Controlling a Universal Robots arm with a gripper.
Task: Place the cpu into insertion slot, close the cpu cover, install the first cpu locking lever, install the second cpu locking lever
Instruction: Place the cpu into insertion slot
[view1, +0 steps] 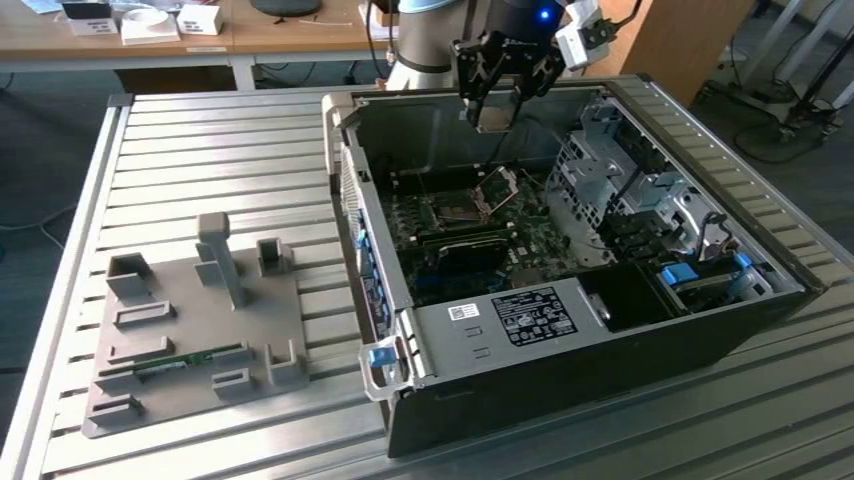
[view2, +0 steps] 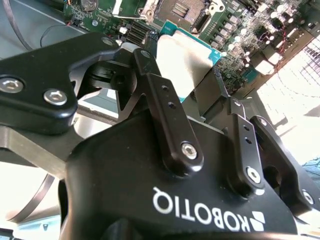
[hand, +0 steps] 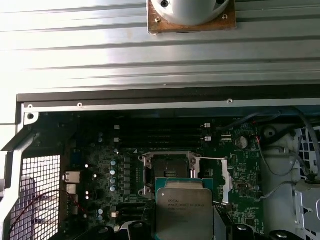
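My gripper (view1: 497, 112) hangs above the back of the open computer case (view1: 561, 390), shut on the cpu (view1: 494, 119). The cpu is a flat square chip with a silver top, and in the second wrist view the cpu (view2: 189, 62) sits clamped between the black fingers (view2: 152, 75). The insertion slot (view1: 458, 206) lies below on the green board, a dark square recess with a metal rim. It stands uncovered in both wrist views, the insertion slot (hand: 167, 169) (view2: 180, 9) just beyond the held cpu (hand: 183, 210). The cpu cover (view1: 498, 187) stands tilted up beside the slot.
The case walls and the drive cage (view1: 627, 190) on the exterior view's right hem in the board. Black memory slots (hand: 160, 136) run near the socket. A grey fixture plate (view1: 187, 330) with a memory stick (view1: 174, 361) lies on the slatted table (view1: 200, 150) at the exterior view's left.
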